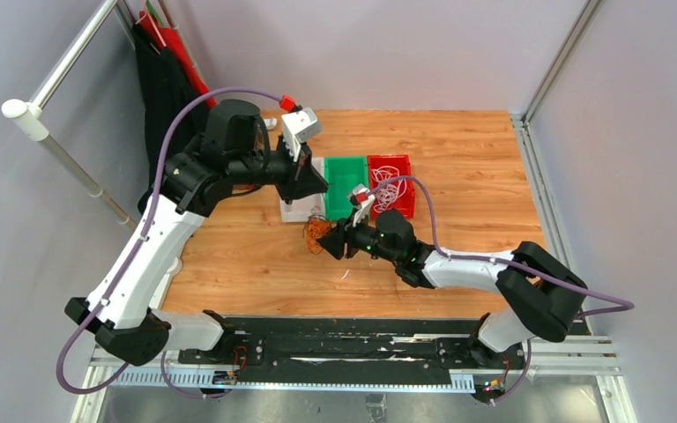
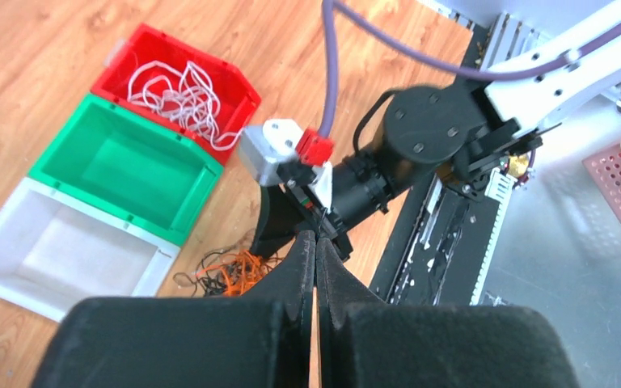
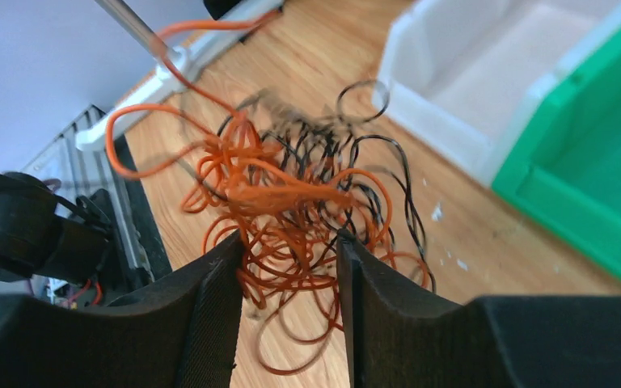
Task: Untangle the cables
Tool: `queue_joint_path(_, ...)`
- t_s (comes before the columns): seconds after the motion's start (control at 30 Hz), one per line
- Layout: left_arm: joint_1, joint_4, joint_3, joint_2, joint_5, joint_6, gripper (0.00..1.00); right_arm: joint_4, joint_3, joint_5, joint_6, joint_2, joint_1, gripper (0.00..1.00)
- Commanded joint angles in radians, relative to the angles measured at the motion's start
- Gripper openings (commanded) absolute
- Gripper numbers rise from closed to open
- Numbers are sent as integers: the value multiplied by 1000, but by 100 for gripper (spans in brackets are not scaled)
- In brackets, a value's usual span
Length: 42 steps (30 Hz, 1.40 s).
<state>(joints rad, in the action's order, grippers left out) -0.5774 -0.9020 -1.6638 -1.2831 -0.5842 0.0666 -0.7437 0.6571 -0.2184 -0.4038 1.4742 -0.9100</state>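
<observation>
Closest to the lens, two black fingers of the right gripper (image 3: pixel 289 242), parted, with loops of the cables (image 3: pixel 283 194) hanging in the gap. Not pinched on anything, as far as can be seen. Set low over the table (image 1: pixel 256 256) and straddling the orange-and-black tangle, probably so that a few orange strands can be caught and drawn away from the black ones.

Found around the middle of the table, that tangle: just on the near-edge side of the white bin (image 2: pixel 57 242), beside it but inside no bin.

Left gripper (image 2: pixel 316 238) clenched on nothing, fingers pressed flat together. Raised above the bins and looking down on the work. Moving, seemingly to stay clear of the other arm, or to wait for a strand to pull against.

Lined up side by side in a row parallel to the far edge: white bin, green bin (image 2: pixel 121 162), red bin (image 2: pixel 113 69), apparently one per colour. White strands (image 2: pixel 182 93) heaped in the red one; only bare floors showing in the other two. Judged partly done, then: white sorted out, orange and black knotted together.

Likely snag: springy loops, so possibly the whole clump lifting as one rather than a single colour.
</observation>
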Motion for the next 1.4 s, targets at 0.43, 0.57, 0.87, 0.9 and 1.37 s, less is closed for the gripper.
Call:
queue_joint_path(0.43, 1, 1, -296, 33, 124, 77, 0, -11, -288, 193, -21, -6, -14, 38)
queue_joint_path(0.57, 1, 20, -411, 15, 237, 96, 0, 95, -298, 233, -17, -66, -17, 46)
queue_joint_path(0.87, 1, 113, -341, 67, 285, 81, 1, 430, -187, 276, 72, -327, -33, 55)
queue_joint_path(0.9, 1, 100, -330, 68, 270, 75, 1, 473, -150, 258, 88, -355, -33, 58)
queue_joint_path(1.37, 1, 92, 115, 204, 353, 155, 1, 437, 48, 132, 179, -287, -34, 64)
